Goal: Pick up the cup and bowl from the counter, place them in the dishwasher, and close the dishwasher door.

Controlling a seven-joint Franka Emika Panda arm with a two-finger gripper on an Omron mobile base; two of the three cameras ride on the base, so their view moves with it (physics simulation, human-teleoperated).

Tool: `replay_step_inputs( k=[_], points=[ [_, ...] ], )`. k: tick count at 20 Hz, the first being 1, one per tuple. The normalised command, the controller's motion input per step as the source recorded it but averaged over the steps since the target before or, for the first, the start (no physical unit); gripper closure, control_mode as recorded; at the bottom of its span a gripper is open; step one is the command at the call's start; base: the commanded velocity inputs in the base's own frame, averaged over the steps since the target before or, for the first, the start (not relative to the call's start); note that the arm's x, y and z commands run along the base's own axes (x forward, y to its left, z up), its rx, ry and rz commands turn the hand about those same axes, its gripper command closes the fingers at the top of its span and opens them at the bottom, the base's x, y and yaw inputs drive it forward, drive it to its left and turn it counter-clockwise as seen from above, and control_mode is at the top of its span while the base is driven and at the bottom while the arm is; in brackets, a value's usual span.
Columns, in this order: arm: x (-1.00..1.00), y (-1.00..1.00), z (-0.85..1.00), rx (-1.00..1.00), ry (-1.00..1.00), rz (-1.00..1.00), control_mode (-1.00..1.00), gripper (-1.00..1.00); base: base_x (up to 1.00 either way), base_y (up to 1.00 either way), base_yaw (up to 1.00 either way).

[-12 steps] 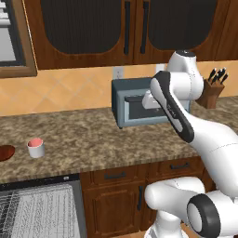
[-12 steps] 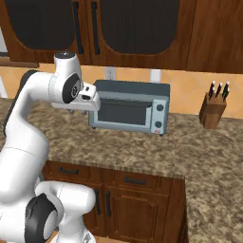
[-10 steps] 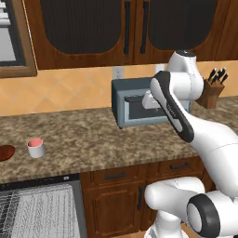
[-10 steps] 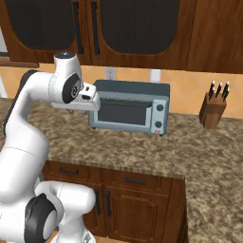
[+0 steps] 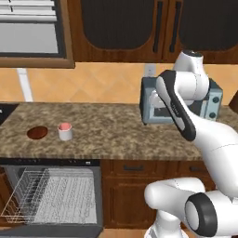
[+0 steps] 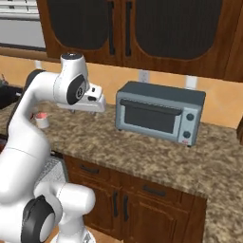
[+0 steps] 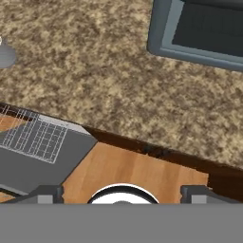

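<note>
The cup (image 5: 65,132) stands upright on the surface (image 5: 111,135), its pink inside facing up, and the bowl (image 5: 37,133) lies flat just beside it on the left, apart from it. Both are well apart from the toaster oven (image 6: 160,112), with a wide bare stretch of granite between. Below them the dishwasher (image 5: 51,195) is open: its door (image 7: 33,161) lies down flat toward the floor and the white rack (image 5: 32,195) is pulled out over it. The front edge of the surface runs just above the rack. The tool (image 7: 122,192) hangs high over this front edge, its 2 fingers (image 7: 45,193) spread wide and holding nothing. No writing can be read.
</note>
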Motion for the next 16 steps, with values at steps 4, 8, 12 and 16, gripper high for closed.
replay_step_inputs(
  k=[4, 8, 12, 16],
  points=[
    [0.00, 0.00, 0.00, 0.00, 0.00, 0.00, 1.00, -1.00, 0.00, -0.28, 0.51],
    [0.00, 0.00, 0.00, 0.00, 0.00, 0.00, 1.00, -1.00, 0.02, -0.63, 0.41],
    [0.00, 0.00, 0.00, 0.00, 0.00, 0.00, 1.00, -1.00, 0.09, -0.75, 0.34],
    [0.00, 0.00, 0.00, 0.00, 0.00, 0.00, 1.00, -1.00, 0.43, -0.20, 0.34]
  ],
)
